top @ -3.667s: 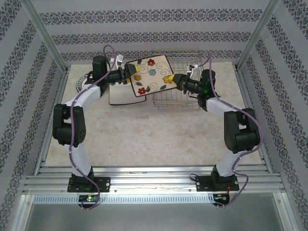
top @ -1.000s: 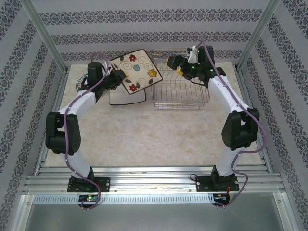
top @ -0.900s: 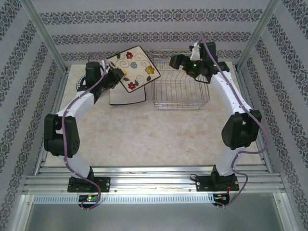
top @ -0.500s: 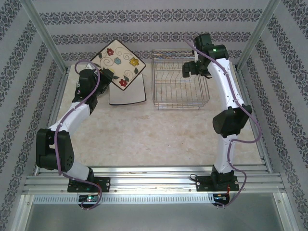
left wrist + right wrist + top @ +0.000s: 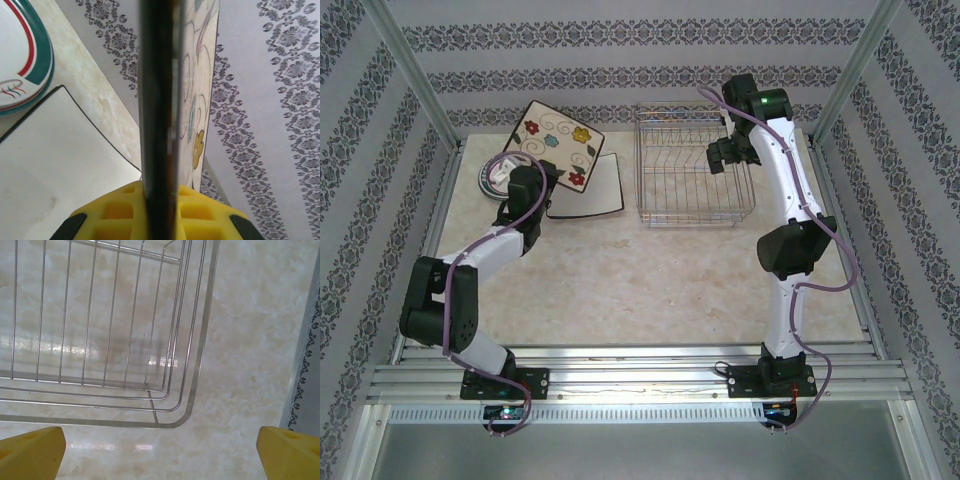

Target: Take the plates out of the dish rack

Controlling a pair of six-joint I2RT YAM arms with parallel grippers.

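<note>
On the beige marbled table [image 5: 650, 270] you see three plates and one silver wire-grid dish rack [image 5: 695, 185]. The left gripper [image 5: 159, 212] clamps the square flowered plate [image 5: 558, 145] by its dark edge. A plain square plate [image 5: 595, 190] and a round teal-rimmed plate [image 5: 492, 178] lie flat nearby. The right gripper [image 5: 160, 445] hangs spread wide over the rack's corner.

— What does the left gripper [image 5: 158, 212] grip?
— A flowered plate [image 5: 159, 90], seen edge-on, clamped between its yellow pads [image 5: 210, 212].
— And below?
— A square plate [image 5: 60, 155] flat on the table [image 5: 87, 77], a teal-rimmed round plate [image 5: 22, 55] beside it.
</note>
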